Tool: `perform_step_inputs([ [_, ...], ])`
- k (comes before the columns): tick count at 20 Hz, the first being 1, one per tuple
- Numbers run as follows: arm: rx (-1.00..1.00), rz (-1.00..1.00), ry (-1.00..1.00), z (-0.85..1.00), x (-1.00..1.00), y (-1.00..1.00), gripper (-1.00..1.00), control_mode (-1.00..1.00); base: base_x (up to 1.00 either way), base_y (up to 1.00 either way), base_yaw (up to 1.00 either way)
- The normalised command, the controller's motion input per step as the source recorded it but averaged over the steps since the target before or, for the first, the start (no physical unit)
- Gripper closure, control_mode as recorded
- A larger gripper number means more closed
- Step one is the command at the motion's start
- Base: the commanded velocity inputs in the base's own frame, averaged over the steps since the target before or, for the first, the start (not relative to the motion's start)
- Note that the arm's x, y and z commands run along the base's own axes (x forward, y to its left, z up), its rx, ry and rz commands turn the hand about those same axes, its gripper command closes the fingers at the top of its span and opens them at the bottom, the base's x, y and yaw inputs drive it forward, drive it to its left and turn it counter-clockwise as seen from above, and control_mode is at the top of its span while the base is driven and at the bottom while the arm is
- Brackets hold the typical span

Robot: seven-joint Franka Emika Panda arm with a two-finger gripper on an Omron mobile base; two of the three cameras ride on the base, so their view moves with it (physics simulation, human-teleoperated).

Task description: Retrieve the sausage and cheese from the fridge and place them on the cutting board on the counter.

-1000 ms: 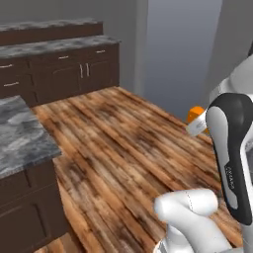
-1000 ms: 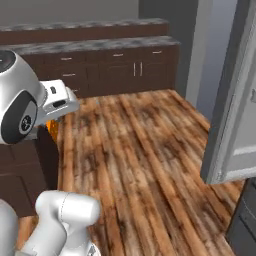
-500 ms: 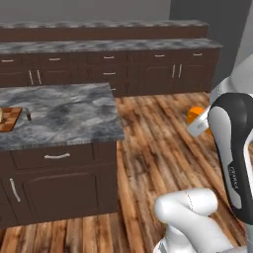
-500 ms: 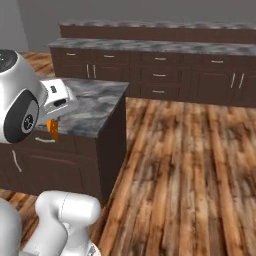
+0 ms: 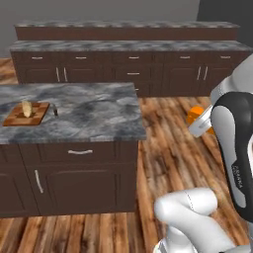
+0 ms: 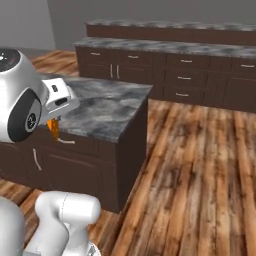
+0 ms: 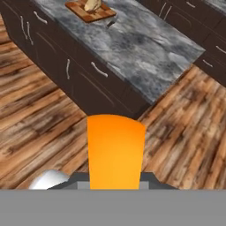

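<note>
Clearly, pincer (image 7: 115,176) clamping cheese (image 7: 115,150), counter (image 7: 145,48) ahead

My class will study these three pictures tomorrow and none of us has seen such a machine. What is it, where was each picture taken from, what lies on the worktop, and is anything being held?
This is a computer-rendered kitchen with a white robot arm with dark joints on a base that drives. Two pictures come from cameras on that base, behind the arm to its left and right. The third comes from a camera on the hand, looking along the gripper.

Ahead stands a grey marbled stone counter over dark brown cabinets. On it lies a small reddish-brown wooden cutting board with a pale yellowish item on top; I cannot tell what it is. A small dark object lies beside the board.

The gripper is shut on an orange-yellow wedge of cheese, carried above the wooden floor, short of the counter.
</note>
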Motion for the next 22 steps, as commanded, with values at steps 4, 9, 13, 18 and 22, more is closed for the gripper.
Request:
perform_step_inputs([
  [4,0.00,0.00,0.00,0.00,0.00,0.00,1.00,1.00,-0.03,0.82,-0.24],
  [9,0.00,0.00,0.00,0.00,0.00,0.00,1.00,1.00,0.00,1.00,-0.27],
  [13,0.00,0.00,0.00,0.00,0.00,0.00,1.00,1.00,0.00,1.00,-0.23],
  [18,0.00,0.00,0.00,0.00,0.00,0.00,1.00,1.00,0.00,1.00,-0.16],
  [22,0.00,0.00,0.00,0.00,0.00,0.00,1.00,1.00,0.04,1.00,-0.11],
])
